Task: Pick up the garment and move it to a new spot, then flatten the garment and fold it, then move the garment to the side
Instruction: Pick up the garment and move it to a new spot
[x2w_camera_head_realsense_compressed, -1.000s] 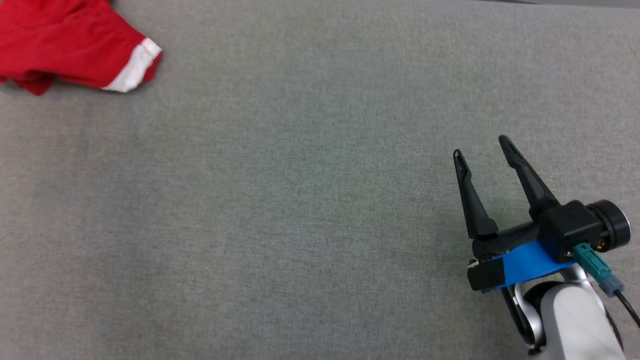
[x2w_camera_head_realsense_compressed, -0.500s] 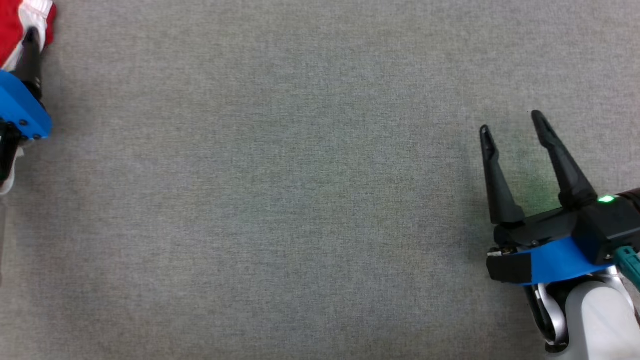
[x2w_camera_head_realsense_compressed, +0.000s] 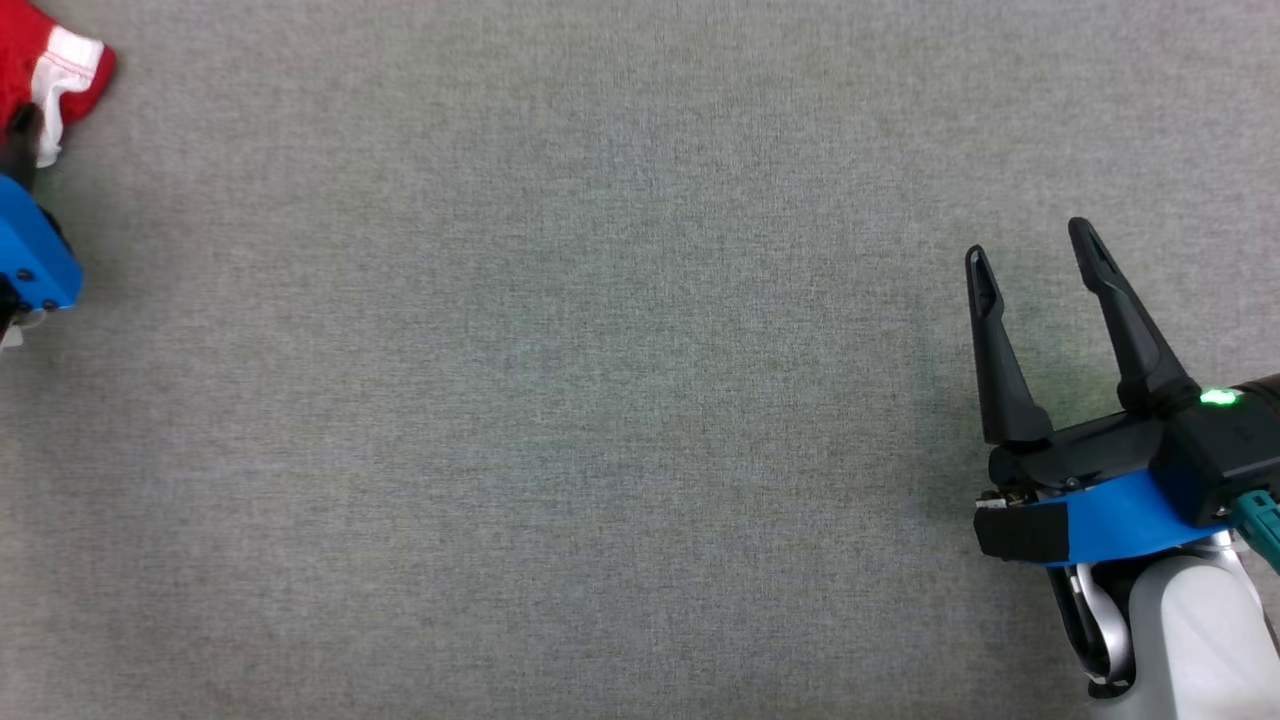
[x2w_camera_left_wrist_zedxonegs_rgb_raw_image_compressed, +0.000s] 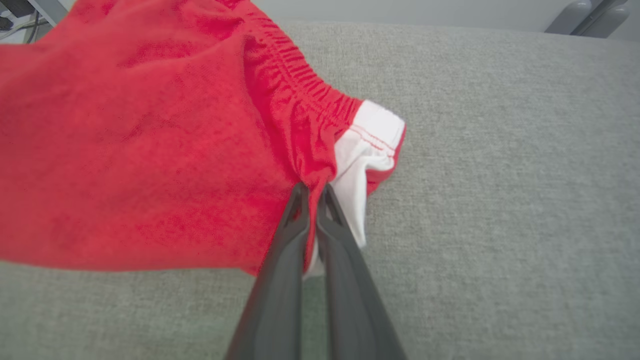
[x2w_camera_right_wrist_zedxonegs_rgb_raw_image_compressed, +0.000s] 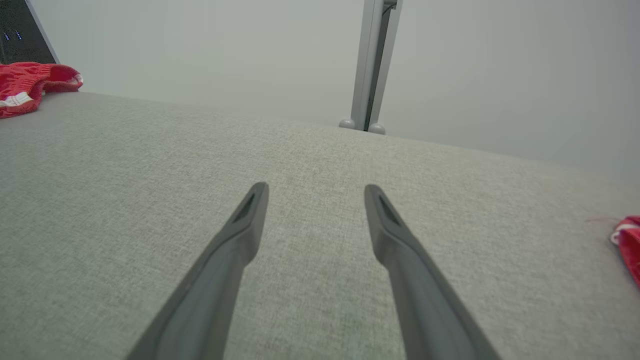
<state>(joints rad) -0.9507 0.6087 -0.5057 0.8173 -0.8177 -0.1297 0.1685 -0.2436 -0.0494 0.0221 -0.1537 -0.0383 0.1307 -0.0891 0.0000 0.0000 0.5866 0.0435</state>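
Note:
The garment (x2w_camera_left_wrist_zedxonegs_rgb_raw_image_compressed: 125, 150) is red shorts with an elastic waistband and a white cuff (x2w_camera_left_wrist_zedxonegs_rgb_raw_image_compressed: 372, 132), bunched on the grey table. My left gripper (x2w_camera_left_wrist_zedxonegs_rgb_raw_image_compressed: 312, 192) is shut on a fold of it where the red cloth meets the white cuff. In the head view the garment (x2w_camera_head_realsense_compressed: 40, 60) peeks in at the top left corner, with the left gripper (x2w_camera_head_realsense_compressed: 22, 130) and its blue mount at the left edge just below it. My right gripper (x2w_camera_head_realsense_compressed: 1035, 240) hovers open and empty over the table at the lower right, far from the garment (x2w_camera_right_wrist_zedxonegs_rgb_raw_image_compressed: 30, 85).
The grey fabric table (x2w_camera_head_realsense_compressed: 600, 400) spreads wide between the two arms. A grey post (x2w_camera_right_wrist_zedxonegs_rgb_raw_image_compressed: 370, 65) stands beyond its far edge. A second bit of red and white cloth (x2w_camera_right_wrist_zedxonegs_rgb_raw_image_compressed: 629, 245) lies at the right edge of the right wrist view.
The head camera has shifted, so the garment now sits nearer the left edge. My left gripper has come in and closed on the garment by the white cuff. The right gripper stays open.

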